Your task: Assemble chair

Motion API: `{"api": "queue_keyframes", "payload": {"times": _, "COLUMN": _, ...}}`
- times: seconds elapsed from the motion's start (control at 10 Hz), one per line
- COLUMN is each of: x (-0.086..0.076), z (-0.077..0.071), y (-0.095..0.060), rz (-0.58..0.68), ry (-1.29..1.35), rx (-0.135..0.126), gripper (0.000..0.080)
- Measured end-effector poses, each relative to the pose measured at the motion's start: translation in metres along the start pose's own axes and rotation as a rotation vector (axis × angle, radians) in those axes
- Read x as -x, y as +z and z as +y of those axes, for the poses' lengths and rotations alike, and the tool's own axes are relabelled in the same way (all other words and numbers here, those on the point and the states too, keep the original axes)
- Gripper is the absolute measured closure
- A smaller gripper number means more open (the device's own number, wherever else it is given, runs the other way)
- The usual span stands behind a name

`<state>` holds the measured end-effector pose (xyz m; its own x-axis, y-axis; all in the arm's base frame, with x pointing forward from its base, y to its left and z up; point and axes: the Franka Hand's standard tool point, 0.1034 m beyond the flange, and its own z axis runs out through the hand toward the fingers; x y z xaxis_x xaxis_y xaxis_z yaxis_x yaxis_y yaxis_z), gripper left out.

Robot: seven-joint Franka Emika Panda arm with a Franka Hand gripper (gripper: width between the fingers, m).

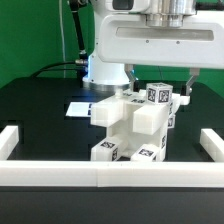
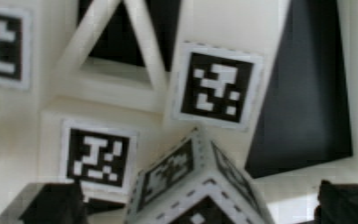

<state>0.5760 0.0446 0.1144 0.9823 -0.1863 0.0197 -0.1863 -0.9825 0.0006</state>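
Claw [image 1: 161,82], jaws apart, just above the tagged chair [image 1: 120,112]

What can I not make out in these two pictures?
- Exterior view: the far side of the chair is hidden by its own front blocks, and its tags are too small to read.
- Exterior view: the marker board is partly hidden behind the chair.
- Wrist view: the picture is blurred and very close. Its edges cut off the chair, and the bottom edge cuts the gripper.
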Motion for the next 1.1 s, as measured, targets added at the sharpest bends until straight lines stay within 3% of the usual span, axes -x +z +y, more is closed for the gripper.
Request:
{"api": "queue_keyframes", "payload": {"times": 0.8, "x": -0.0013, "z": 0.0056, "y": 0.0000, "rz": -0.002, "ry": -0.478, "rx": 0.016, "gripper": 0.0150}}
{"api": "queue_keyframes", "payload": {"times": 1.0, "x": -0.0014, "z": 0.0062, "y": 0.0000, "rz": -0.002, "ry": -0.477, "rx": 0.016, "gripper": 0.0386}}
{"api": "queue_keyframes", "payload": {"times": 1.1, "x": -0.0014, "z": 0.0062, "y": 0.0000, "rz": -0.002, "ry": -0.477, "rx": 0.016, "gripper": 0.0386}}
